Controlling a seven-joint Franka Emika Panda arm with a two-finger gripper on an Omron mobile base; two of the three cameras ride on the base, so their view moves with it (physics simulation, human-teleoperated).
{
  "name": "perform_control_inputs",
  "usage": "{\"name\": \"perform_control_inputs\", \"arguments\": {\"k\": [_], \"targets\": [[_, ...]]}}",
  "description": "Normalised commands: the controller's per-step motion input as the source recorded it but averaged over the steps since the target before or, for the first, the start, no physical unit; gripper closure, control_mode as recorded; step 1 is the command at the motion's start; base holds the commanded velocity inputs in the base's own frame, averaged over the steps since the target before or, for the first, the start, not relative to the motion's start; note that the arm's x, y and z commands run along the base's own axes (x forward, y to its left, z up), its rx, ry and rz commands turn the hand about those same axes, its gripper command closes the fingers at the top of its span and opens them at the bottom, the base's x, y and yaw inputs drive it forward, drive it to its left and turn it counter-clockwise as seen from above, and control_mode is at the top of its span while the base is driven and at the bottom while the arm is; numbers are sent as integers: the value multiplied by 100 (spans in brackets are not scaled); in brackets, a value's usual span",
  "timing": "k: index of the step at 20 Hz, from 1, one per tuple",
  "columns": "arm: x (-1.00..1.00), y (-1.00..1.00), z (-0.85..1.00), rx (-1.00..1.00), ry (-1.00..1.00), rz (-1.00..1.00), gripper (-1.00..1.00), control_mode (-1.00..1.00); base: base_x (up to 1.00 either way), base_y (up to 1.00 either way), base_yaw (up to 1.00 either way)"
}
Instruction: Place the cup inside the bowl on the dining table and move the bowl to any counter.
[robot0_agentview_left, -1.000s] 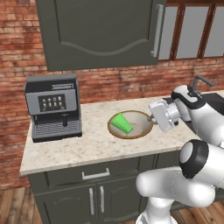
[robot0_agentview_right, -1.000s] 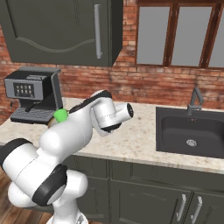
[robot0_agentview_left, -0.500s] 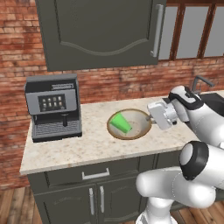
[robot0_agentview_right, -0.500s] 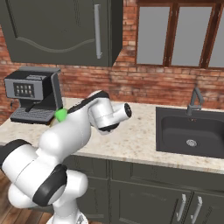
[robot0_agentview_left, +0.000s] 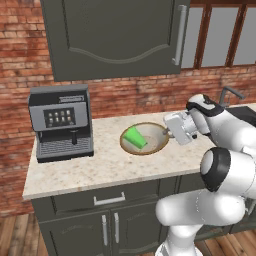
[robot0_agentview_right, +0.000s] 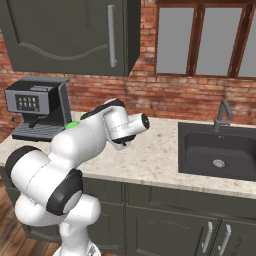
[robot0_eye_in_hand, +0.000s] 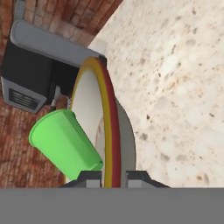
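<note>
desk (robot0_agentview_left: 100, 170): your bowl is held above it, just right of the coffee machine (robot0_agentview_left: 61, 122).
bowl (robot0_agentview_left: 150, 145): rim runs between the finger tips in the hand view; it lies straight ahead of the end effector.
cup (robot0_agentview_left: 135, 137): tipped on its side inside the bowl.
end effector (robot0_agentview_left: 176, 131): clamped on the bowl's right rim; not yet ready for you to release.

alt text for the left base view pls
A white robot arm's gripper grips the right rim of a wide tan-rimmed bowl above a speckled beige counter; a small green cup lies tilted inside. A grey coffee machine stands left.
</note>
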Motion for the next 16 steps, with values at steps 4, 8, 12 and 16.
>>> {"name": "perform_control_inputs", "arguments": {"k": [4, 8, 12, 16], "targets": [[24, 0, 0, 0, 12, 0, 100, -100, 0, 0, 0], [11, 0, -4, 5, 15, 0, 100, -100, 0, 0, 0], [1, 0, -4, 14, 12, 0, 100, -100, 0, 0, 0], [0, 0, 0, 14, 2, 0, 100, -100, 0, 0, 0]]}}
